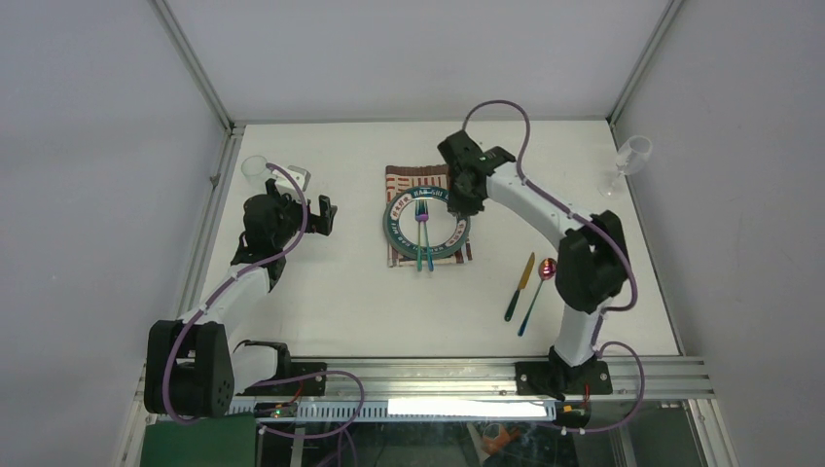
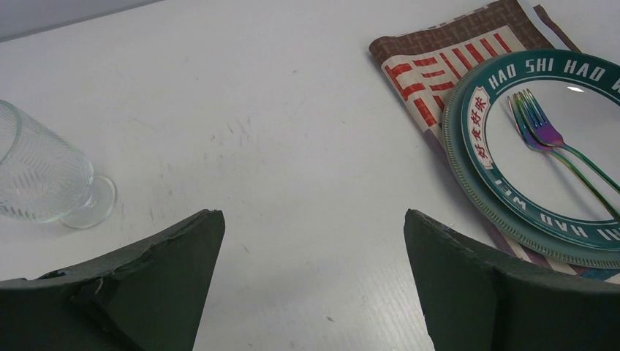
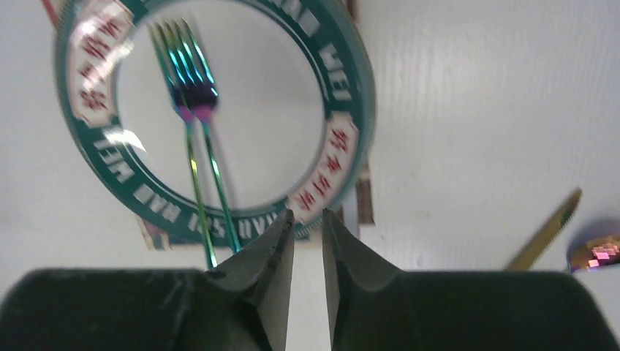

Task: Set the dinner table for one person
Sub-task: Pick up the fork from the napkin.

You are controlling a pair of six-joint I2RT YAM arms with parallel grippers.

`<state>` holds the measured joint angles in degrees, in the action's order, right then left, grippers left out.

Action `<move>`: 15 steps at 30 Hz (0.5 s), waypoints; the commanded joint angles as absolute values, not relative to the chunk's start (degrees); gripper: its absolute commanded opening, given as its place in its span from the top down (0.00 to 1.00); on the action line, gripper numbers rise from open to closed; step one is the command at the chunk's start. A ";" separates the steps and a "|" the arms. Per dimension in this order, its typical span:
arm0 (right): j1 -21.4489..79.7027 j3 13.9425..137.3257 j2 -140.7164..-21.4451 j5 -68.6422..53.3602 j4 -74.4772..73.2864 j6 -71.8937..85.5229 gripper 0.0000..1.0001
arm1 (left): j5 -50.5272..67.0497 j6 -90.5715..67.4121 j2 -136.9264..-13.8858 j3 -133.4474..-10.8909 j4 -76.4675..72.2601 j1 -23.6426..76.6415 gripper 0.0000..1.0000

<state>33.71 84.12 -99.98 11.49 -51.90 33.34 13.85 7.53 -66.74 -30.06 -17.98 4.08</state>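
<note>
Well, my white desk (image 1: 340, 311) spans the cell beneath both arms. At left, the left tool (image 1: 326, 216) gapes wide and empty near a glass (image 1: 255, 169). Two forks (image 1: 422, 222) lie on the green-rimmed plate (image 1: 391, 232); the right tool (image 3: 308, 219) hovers over its rim, slightly parted, gripping nothing.

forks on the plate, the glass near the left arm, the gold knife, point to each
forks (image 2: 539, 128), left wrist view, on the overlapping heads
glass (image 2: 40, 175), left wrist view, on its ribbed bowl
knife (image 1: 520, 285), top external view, mid-length where blade meets handle
</note>
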 commanded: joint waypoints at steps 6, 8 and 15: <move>35.50 105.05 -118.05 10.64 -56.61 29.13 0.81 | 13.79 8.55 -66.05 -31.12 -19.69 4.09 0.01; 35.55 105.86 -119.37 9.57 -56.47 29.01 0.82 | 13.72 8.68 -66.01 -31.11 -19.75 4.05 0.01; 36.63 105.34 -119.99 6.02 -55.10 28.60 0.84 | 13.49 8.78 -66.04 -31.13 -19.78 4.10 0.01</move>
<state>35.55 102.65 -121.36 8.84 -55.57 29.82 13.56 7.75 -66.74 -30.06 -17.98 4.08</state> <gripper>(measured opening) 0.158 0.990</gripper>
